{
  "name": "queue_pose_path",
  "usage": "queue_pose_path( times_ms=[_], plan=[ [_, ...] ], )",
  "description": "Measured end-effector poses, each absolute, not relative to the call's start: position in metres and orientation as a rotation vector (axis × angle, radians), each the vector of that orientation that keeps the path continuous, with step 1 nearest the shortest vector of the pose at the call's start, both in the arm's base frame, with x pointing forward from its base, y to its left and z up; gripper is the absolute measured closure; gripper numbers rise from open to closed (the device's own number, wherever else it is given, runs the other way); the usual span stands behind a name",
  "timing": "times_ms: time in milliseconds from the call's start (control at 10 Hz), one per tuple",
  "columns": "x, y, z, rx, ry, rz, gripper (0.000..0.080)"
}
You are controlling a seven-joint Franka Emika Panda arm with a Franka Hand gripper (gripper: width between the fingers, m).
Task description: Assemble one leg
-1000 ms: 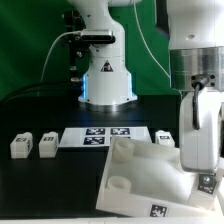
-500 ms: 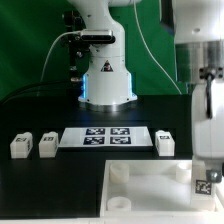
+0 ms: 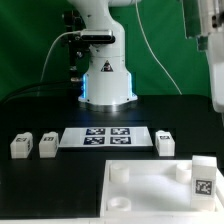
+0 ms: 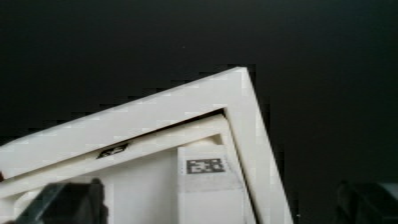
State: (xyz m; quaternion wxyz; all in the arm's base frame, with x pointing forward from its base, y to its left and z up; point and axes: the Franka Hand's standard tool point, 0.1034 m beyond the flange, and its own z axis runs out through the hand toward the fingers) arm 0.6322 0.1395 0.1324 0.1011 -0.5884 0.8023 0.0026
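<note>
One leg [image 3: 203,177] stands upright in the tray [image 3: 140,184] at its right end. Gripper [image 4: 205,208] fingers [image 4: 50,205] spread wide, holding nothing; the leg [image 4: 206,168] sits between them, apart.

The black worktop [image 3: 60,180] carries the marker board [image 3: 105,137] at centre, two legs [image 3: 33,146] at nine o'clock, another leg [image 3: 165,141] at three, and the white tray [image 3: 150,185] at five.

arm [image 3: 212,60]: risen clear | tray [image 3: 150,190]: now flat | leg [image 3: 202,178]: upright, uncovered

Layout on the table

One leg [image 3: 203,179] is stood in the tray [image 3: 150,187]; three legs [image 3: 33,145] are ranged beside the marker board [image 3: 106,137].
</note>
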Motion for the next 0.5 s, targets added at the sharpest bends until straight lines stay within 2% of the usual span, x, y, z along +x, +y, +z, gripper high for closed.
queue_pose_path(
  times_ms=[500],
  plan=[
    [0.6312,0.1395,0.1295,-1.743,2.372,0.009,0.0151]
  ],
)
